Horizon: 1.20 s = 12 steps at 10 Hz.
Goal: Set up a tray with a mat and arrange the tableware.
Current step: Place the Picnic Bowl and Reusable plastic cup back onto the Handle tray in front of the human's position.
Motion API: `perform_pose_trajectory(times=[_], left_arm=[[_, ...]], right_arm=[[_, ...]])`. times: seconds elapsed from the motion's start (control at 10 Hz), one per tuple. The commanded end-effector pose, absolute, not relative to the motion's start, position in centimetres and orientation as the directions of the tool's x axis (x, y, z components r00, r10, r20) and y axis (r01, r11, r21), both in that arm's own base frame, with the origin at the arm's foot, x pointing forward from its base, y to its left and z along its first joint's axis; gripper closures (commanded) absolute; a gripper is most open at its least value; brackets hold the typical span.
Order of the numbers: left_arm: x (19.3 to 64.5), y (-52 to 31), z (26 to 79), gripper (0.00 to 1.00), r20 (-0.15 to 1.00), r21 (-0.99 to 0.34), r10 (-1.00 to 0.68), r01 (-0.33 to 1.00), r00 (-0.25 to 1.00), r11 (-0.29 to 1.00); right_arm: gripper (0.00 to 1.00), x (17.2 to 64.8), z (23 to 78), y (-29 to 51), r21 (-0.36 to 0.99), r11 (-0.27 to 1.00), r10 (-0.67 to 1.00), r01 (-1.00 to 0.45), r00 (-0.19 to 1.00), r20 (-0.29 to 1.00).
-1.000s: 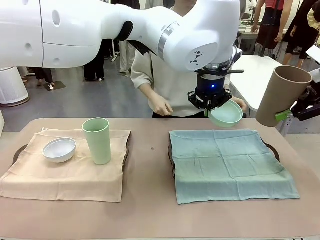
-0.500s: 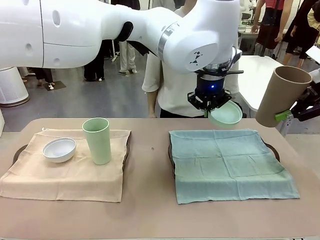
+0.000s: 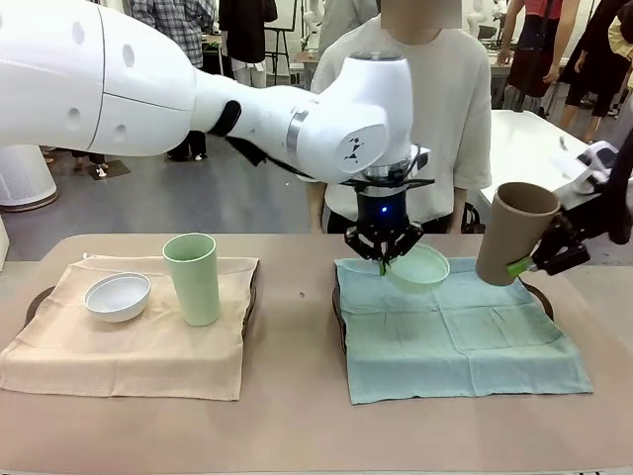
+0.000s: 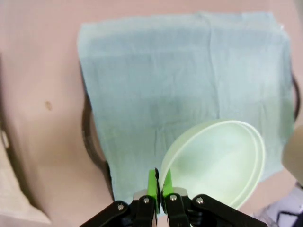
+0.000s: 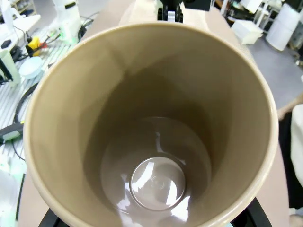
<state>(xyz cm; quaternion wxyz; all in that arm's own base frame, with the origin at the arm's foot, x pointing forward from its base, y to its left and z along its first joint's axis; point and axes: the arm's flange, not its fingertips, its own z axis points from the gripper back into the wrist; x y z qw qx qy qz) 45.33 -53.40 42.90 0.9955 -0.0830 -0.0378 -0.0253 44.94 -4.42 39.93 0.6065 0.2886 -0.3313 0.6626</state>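
Above the blue mat's (image 3: 455,332) upper-left part, the left pincer (image 3: 382,263) is pinching the mint bowl's (image 3: 417,267) rim; the bowl is hanging tilted rightward of it.

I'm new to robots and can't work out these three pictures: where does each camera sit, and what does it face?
Front: fixed on the robot's side, facing the person across the table; both arms show.
Left wrist: looks down its tool at the mint bowl it pinches over the blue-green mat.
Right wrist: looks into the taupe cup.
Shared: front also shows bowl, cup.
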Motion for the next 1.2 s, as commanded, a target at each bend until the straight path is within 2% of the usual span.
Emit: perform_pose_trajectory(times=[0.0, 0.1, 0.2, 0.3, 0.5, 0.8, 1.1], left_arm=[[45.3, -52.1, 41.4, 0.96, 0.007, -0.223, -0.075, 0.075, 0.997, 0.972], [45.2, -52.2, 40.5, 0.96, 0.051, -0.196, -0.05, 0.059, 0.997, 0.979], [45.2, -52.3, 40.8, 0.96, 0.123, -0.166, -0.029, 0.05, 0.992, 0.985], [45.8, -52.7, 41.0, 0.96, 0.029, -0.184, -0.051, 0.055, 0.998, 0.981], [45.9, -52.7, 40.5, 0.96, 0.049, -0.182, -0.049, 0.058, 0.998, 0.982], [47.4, -53.5, 39.2, 0.96, 0.069, -0.23, -0.036, 0.051, 0.997, 0.972], [47.8, -53.8, 38.0, 0.96, 0.072, -0.237, -0.036, 0.052, 0.997, 0.97]], right_arm=[[0.2, 46.5, 38.7, -3.7, -0.086, -0.079, 0.621, -0.993, -0.116, 0.775], [0.2, 46.5, 37.9, -3.4, -0.078, -0.087, 0.622, -0.993, -0.115, 0.775], [0.2, 46.5, 38.1, -3.4, -0.048, -0.027, 0.645, -0.998, -0.054, 0.763], [0.2, 45.8, 37.9, -3.3, -0.066, -0.075, 0.617, -0.995, -0.098, 0.781], [0.19, 46.1, 37.4, -3.3, -0.058, -0.067, 0.624, -0.996, -0.087, 0.777], [0.19, 47.3, 34.9, -4.5, 0.037, -0.039, 0.598, -0.999, 0.006, 0.801], [0.19, 47.9, 33.2, -4.6, 0.068, -0.046, 0.56, -0.997, 0.031, 0.828]])
